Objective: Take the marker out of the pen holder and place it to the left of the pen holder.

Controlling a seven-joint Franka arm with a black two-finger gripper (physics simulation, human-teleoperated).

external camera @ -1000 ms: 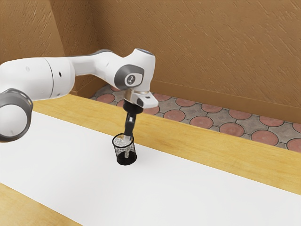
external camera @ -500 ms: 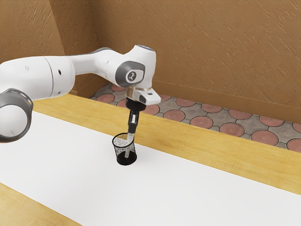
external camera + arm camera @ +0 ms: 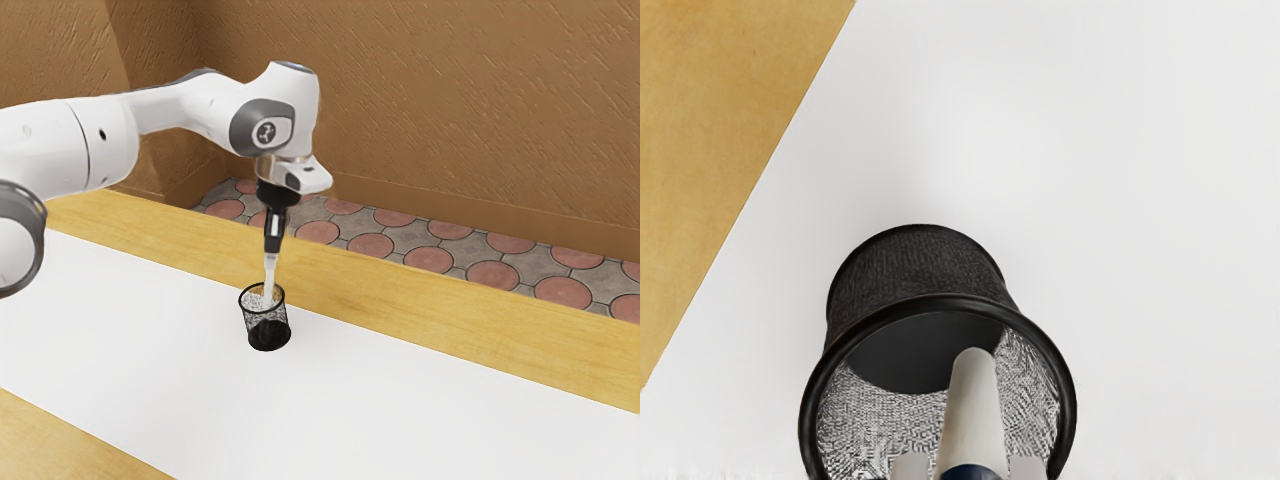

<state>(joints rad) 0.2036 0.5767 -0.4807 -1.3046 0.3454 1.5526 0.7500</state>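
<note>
My gripper (image 3: 271, 253) points down above the pen holder, shut on the upper end of the white marker (image 3: 269, 278). The marker's lower part is still inside the black mesh pen holder (image 3: 268, 333), which stands upright on the white surface. In the wrist view the marker (image 3: 973, 415), pale with a dark blue band, lies between the two fingertips of my gripper (image 3: 969, 468). Its rounded end reaches over the inside of the pen holder (image 3: 920, 265), clear of the dark bottom's centre.
A white sheet (image 3: 400, 400) covers much of the wooden table (image 3: 470, 350). Wood runs along its far side, with a tiled floor (image 3: 430, 240) and brown wall beyond.
My gripper has risen, drawing the marker upward so that more of it stands above the pen holder's rim. The pen holder has stayed in place.
</note>
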